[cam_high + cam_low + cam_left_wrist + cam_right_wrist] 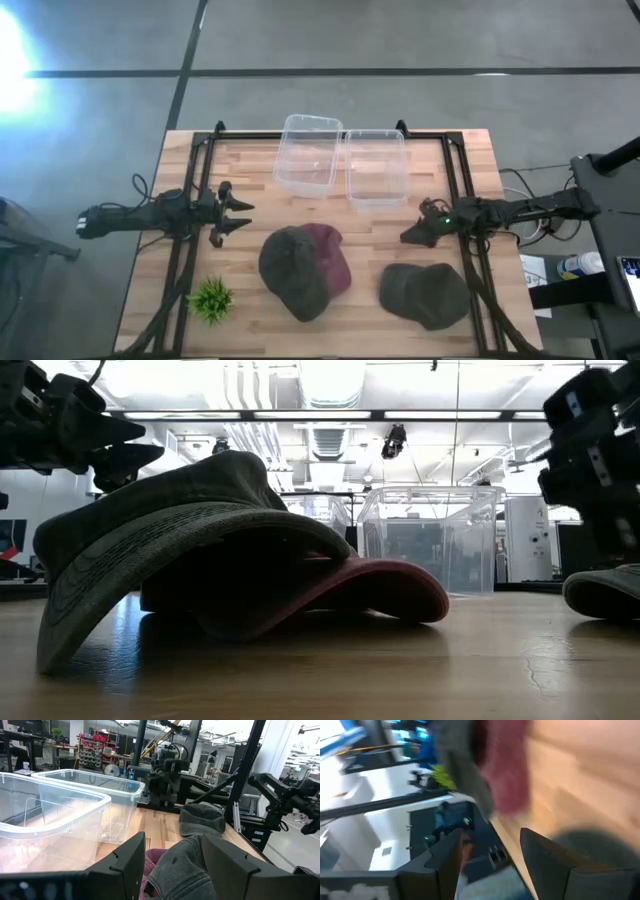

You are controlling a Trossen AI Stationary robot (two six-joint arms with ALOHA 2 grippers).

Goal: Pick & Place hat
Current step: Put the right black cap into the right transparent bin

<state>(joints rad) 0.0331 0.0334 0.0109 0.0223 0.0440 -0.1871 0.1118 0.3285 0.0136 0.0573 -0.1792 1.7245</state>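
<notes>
A grey-green cap (293, 272) lies on top of a maroon cap (335, 258) at the middle of the table's near half. Its brim end rests on the wood in the low view (180, 530), with the maroon brim (385, 588) sticking out beneath. A second dark grey cap (425, 295) sits on the table to the right. My left gripper (236, 214) hovers open, left of the stacked caps, pointing at them (172, 870). My right gripper (409, 235) hangs open just above and left of the second cap (492, 857).
Two clear plastic bins (308, 153) (375, 168) stand side by side at the far middle of the table. A small green plant (210, 300) sits near the left front corner. Bare wood lies between the caps and the bins.
</notes>
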